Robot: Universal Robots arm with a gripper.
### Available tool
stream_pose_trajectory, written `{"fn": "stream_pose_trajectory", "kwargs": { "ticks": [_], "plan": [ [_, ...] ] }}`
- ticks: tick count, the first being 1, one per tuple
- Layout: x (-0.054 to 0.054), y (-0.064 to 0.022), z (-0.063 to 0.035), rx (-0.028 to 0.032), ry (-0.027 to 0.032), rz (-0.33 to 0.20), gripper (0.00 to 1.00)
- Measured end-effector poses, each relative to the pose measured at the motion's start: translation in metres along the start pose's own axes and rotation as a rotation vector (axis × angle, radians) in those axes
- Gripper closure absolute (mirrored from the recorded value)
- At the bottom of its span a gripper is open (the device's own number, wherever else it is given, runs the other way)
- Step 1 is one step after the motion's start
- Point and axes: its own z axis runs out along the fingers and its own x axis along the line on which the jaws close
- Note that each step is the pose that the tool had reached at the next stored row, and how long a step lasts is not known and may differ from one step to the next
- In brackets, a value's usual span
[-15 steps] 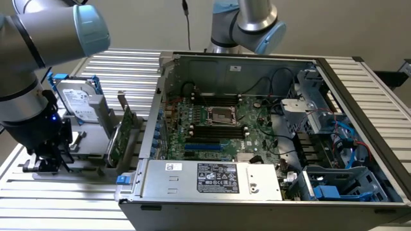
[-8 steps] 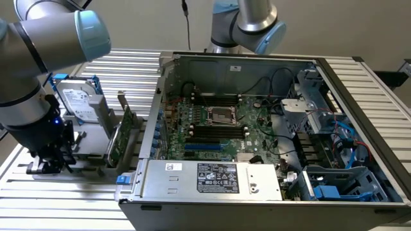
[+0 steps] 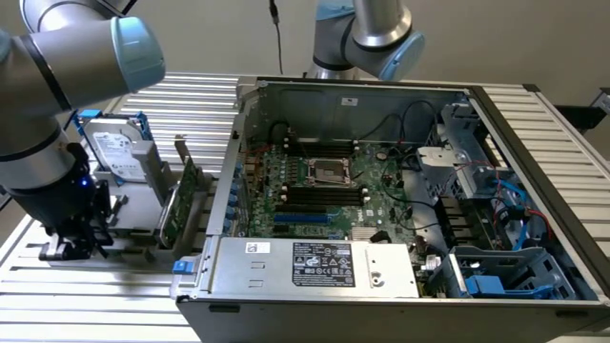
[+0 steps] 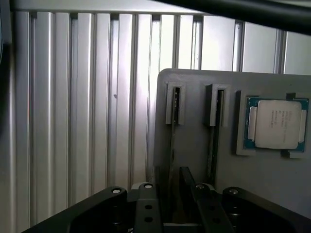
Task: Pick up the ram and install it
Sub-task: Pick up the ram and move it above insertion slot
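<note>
**Jaws open astride a ram stick in its holder**

Robot arm (image 3: 48, 143) reaches down at the exterior view's left. Its wrist is low over a grey holder (image 4: 194, 80) on the slatted metal worktop (image 3: 76, 300).

In the wrist view the jaws stand open. Two dark fingers (image 4: 146, 211) sit apart, one on each side of the ram (image 4: 172, 145), and neither seems to touch it. The ram stands on edge in a narrow slot of the holder and shows as a thin line running toward the jaws. A second stick (image 4: 212, 145) stands on edge in the next slot, just beside the ram. Past that, a CPU (image 4: 277, 124) with a silver lid lies flat in a recess of the same holder.

In the exterior view, a hard drive (image 3: 116, 150) and a green card (image 3: 181, 196) with a metal bracket stand upright on the holder. At the exterior view's right, an open computer case (image 3: 315, 107) lies on the worktop. Its motherboard (image 3: 381, 207) faces up, with long black slots (image 3: 324, 194) near the middle.
</note>
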Motion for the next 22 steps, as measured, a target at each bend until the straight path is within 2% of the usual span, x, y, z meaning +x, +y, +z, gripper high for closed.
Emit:
{"fn": "stream_pose_trajectory", "kwargs": {
  "ticks": [19,20,22],
  "plan": [
    [0.0010,-0.0058,0.0042,-0.0001,-0.0047,0.003,0.69],
    [0.0011,-0.0058,0.0043,-0.0001,-0.0048,0.003,0.72],
    [0.0012,-0.0058,0.0044,-0.0001,-0.0049,0.004,0.84]
  ]
}}
